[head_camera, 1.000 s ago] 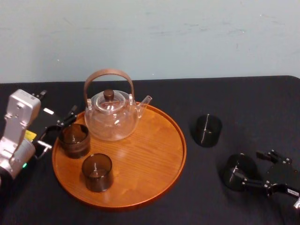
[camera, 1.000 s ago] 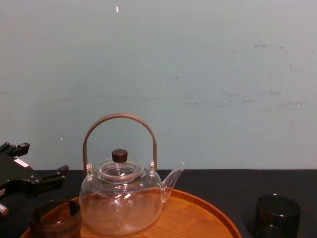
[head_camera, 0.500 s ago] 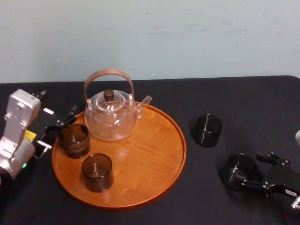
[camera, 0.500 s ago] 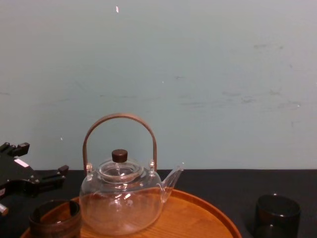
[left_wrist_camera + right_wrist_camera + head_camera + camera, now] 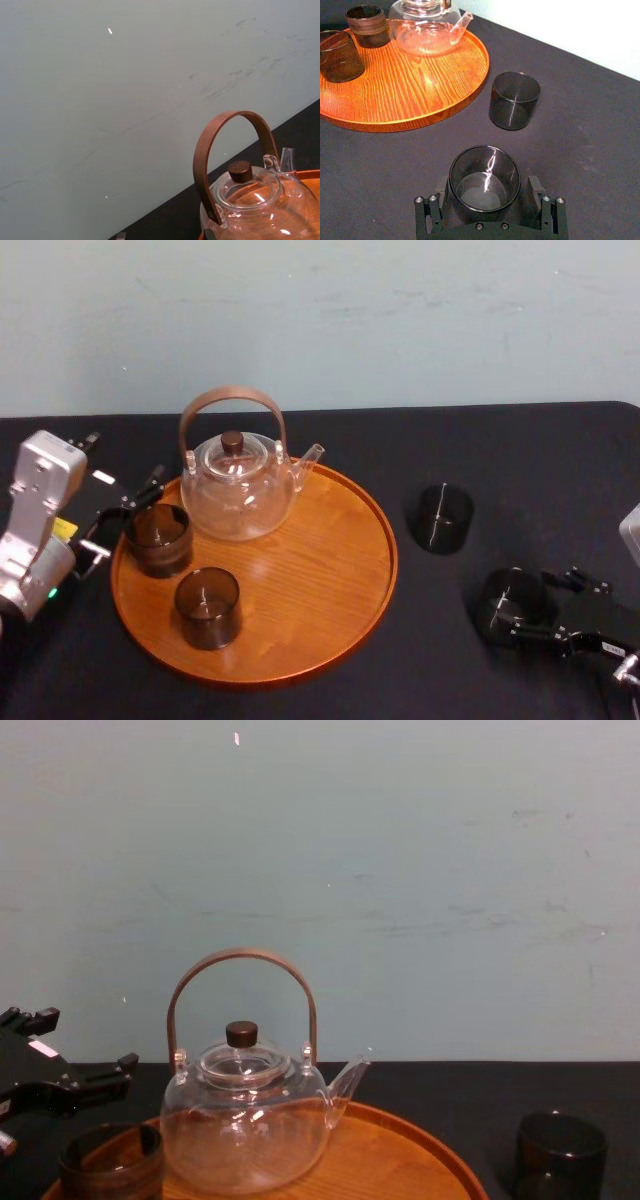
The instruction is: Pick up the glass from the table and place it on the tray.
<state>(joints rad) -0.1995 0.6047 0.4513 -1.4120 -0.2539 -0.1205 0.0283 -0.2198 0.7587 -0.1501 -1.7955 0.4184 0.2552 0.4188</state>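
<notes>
We judge the task to be at its grasping step, with nothing delivered so far. The glass (image 5: 510, 602) stands upright on the table (image 5: 560, 460), well to the right of the tray (image 5: 320, 570) and near the front edge. The right gripper (image 5: 489, 189) is down at table level with the glass between its jaws. They stand apart, one on each side and close to the wall, and we see no sign that they are pressing it. What is left, as we read it, is closing on the glass, lifting it, carrying it left and setting it on bare wood.

The tray already holds three things: a clear teapot (image 5: 238, 485) at the back with its lid on, a brown cup (image 5: 158, 538) with a thicker rim at the left, and a smoky tumbler (image 5: 207, 607) nearer the front. The right half of the tray is bare. Another tumbler (image 5: 440, 519) stands on the cloth between the tray and the glass.

We see straight down to the base of the glass in the right wrist view, so it looks empty. The teapot looks empty too, as do the other cups.

The left gripper (image 5: 128, 515) rests beside the tray's left rim near the brown cup, jaws spread, holding nothing
</notes>
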